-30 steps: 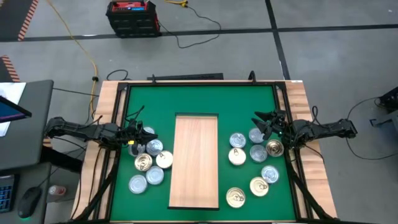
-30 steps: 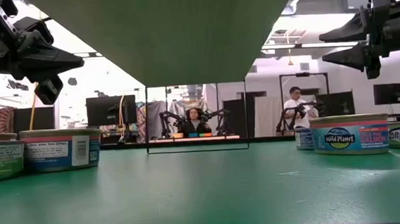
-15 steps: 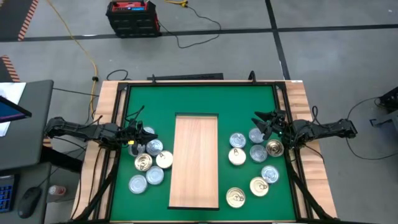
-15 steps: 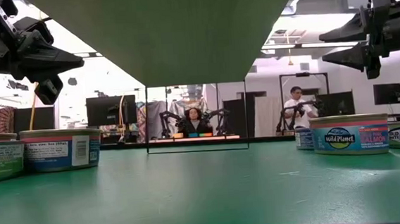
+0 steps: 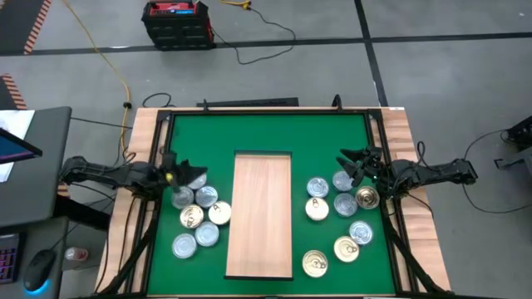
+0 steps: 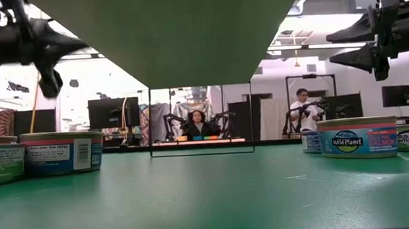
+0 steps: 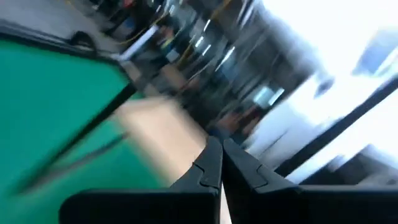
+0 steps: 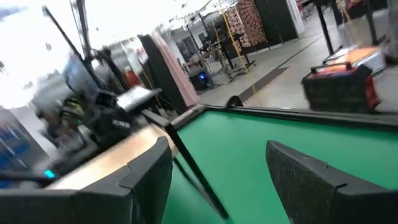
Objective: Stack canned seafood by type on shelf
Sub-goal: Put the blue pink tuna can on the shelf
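The shelf, a pale wooden board, stands raised above the middle of the green mat. One group of canned seafood tins stands on the mat left of it, and another group of tins stands on its right. The low view shows the left tins and the right tins side-on. My left gripper hovers shut above the far end of the left group, its fingertips together. My right gripper hangs open above the far end of the right group, with nothing between its fingers.
A raised wooden rim and black rails frame the mat. The far end of the mat has no tins on it. Beyond the table, a black crate and cables lie on the floor. People sit at other stations far behind.
My left gripper has risen a little above the left tins. It has tipped its fingers upward and rolled at the wrist, and it has stayed shut. The tins and the shelf have kept their places.
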